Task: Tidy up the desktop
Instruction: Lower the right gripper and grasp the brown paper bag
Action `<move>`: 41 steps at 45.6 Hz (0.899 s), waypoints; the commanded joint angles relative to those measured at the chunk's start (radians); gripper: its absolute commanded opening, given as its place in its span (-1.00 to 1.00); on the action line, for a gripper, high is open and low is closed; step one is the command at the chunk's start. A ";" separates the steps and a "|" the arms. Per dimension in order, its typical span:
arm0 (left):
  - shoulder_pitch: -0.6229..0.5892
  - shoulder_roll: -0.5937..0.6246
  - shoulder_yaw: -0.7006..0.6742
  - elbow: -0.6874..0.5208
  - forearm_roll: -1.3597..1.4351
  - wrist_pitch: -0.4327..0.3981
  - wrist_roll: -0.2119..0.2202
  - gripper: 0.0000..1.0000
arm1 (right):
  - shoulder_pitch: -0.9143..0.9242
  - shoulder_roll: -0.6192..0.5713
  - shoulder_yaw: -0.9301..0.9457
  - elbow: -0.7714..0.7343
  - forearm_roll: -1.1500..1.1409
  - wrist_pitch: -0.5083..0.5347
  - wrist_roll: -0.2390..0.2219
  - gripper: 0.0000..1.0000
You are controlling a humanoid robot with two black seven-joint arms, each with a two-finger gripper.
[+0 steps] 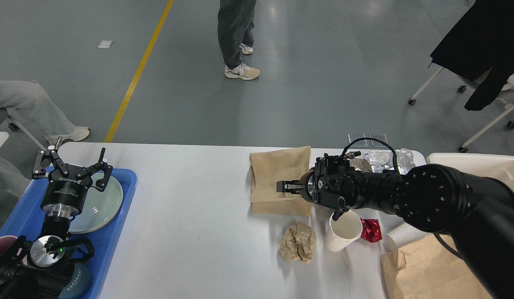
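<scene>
The white desktop (190,199) holds litter on its right half. A brown paper bag (273,170) lies flat. In front of it are a crumpled brown paper ball (298,242), an upright white paper cup (343,230) and a red crumpled wrapper (371,230). My right gripper (282,186) points left, low over the bag's near right part. Its fingers show edge-on, so I cannot tell their gap. My left gripper (72,160) is open and empty above the blue tray (119,207).
Greenish plates (105,203) lie in the tray, with a "HOME" mug (76,282) at its near end. A tipped white cup (400,241), a flat brown bag (431,270), foil (381,158) and a cream bin (468,160) are at the right. A person stands beyond the table.
</scene>
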 commanded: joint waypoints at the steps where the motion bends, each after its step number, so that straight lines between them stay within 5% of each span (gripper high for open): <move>1: 0.000 0.000 0.000 0.000 0.000 0.000 0.000 0.93 | -0.023 0.012 0.017 -0.026 0.000 -0.026 0.000 0.87; 4: 0.000 0.000 0.000 0.000 0.000 0.000 0.000 0.93 | -0.030 0.014 0.019 -0.029 0.000 -0.026 0.000 0.67; 10: 0.000 0.000 0.000 0.000 0.000 0.000 0.000 0.93 | -0.042 0.019 0.020 -0.021 0.002 -0.024 0.000 -0.21; 22: 0.000 0.000 0.000 0.000 0.000 0.000 0.000 0.93 | -0.045 0.019 0.020 -0.018 0.002 -0.024 -0.001 -0.96; 41: 0.000 0.000 0.000 -0.002 0.000 0.000 0.000 0.93 | -0.037 0.023 0.040 0.019 0.015 -0.014 -0.003 -1.00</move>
